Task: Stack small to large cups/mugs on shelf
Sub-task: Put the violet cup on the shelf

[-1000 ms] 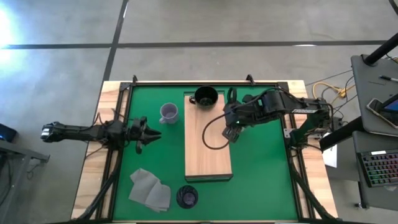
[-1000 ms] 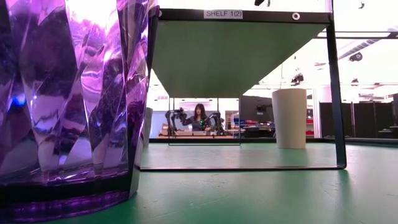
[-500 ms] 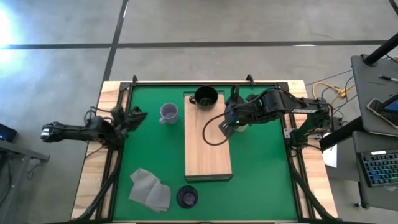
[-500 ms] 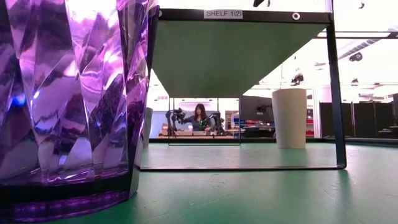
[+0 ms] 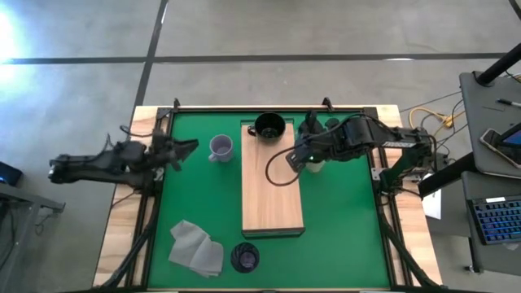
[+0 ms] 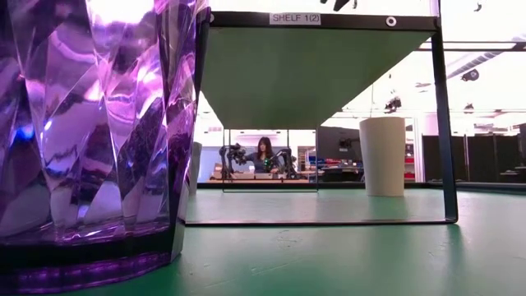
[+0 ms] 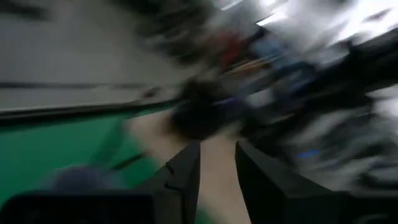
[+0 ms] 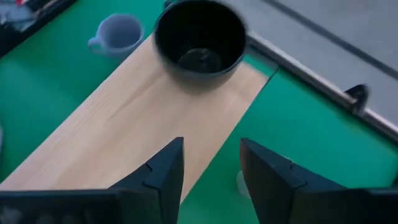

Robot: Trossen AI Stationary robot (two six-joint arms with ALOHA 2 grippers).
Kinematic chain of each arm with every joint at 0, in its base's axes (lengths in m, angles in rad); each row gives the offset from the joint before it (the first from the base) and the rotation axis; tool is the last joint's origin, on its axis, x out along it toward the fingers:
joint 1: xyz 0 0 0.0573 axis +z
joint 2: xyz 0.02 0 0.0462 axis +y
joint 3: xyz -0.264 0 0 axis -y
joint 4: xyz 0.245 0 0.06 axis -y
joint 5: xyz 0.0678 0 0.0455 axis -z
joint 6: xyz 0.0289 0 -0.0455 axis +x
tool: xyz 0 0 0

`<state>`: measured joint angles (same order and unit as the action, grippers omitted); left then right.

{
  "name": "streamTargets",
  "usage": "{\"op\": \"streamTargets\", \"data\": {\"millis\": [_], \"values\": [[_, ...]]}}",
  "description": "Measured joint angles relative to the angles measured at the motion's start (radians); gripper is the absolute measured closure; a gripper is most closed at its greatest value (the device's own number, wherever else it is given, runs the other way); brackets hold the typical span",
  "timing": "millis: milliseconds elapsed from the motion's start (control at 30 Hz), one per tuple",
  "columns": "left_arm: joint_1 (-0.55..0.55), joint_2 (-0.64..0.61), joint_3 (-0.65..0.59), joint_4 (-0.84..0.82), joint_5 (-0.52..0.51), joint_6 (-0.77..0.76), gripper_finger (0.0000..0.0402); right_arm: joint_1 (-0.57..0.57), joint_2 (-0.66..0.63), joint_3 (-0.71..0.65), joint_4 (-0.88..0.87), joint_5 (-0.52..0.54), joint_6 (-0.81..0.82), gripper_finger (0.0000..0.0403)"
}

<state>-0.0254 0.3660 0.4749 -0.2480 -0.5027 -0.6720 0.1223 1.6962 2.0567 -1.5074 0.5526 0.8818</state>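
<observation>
The long wooden shelf stands raised on thin legs in the middle of the green surface. The black mug sits at the far end of the shelf, open side up and with nothing in it. The pale lavender mug stands on the green surface just beside the shelf, on the left arm's side. The beige cup stands on the green surface on the other side of the shelf, and from above it is mostly hidden under the right arm. The dark purple tumbler stands near the front end of the shelf, next to a grey folded cloth. The right gripper hangs above the shelf's edge near the beige cup, with its two fingers spread apart and nothing between them. The left gripper is out by the left edge of the surface, near the lavender mug, and its fingers have a small gap with nothing held. I think the right arm is about to go for the black mug. A few things could go wrong. The beige cup is tall and looks light, so a finger that bumps its side could tip it over and let it roll. The black mug is close by, so a wide swing could knock it off the shelf. The left wrist view is very smeared, so a quick reach from that side might hit the lavender mug.
</observation>
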Motion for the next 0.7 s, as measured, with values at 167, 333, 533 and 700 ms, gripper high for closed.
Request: {"op": "streamTargets", "data": {"millis": [167,333,533,700], "values": [[-0.001,0.155,0.222,-0.309,-0.046,0.046,0.0314,-0.050,-0.024,0.000,-0.001,0.010,-0.026,0.0244],[0.043,0.290,0.349,-0.475,-0.054,0.124,0.0314,-0.111,-0.030,0.000,-0.002,0.010,-0.079,0.0243],[0.316,0.496,0.421,-0.624,0.152,0.015,0.0314,-0.185,-0.034,0.000,-0.007,0.009,-0.113,0.0243],[0.507,0.662,0.474,-0.557,0.415,0.144,0.0314,-0.230,-0.034,0.000,-0.007,-0.006,-0.132,0.0243]]}}
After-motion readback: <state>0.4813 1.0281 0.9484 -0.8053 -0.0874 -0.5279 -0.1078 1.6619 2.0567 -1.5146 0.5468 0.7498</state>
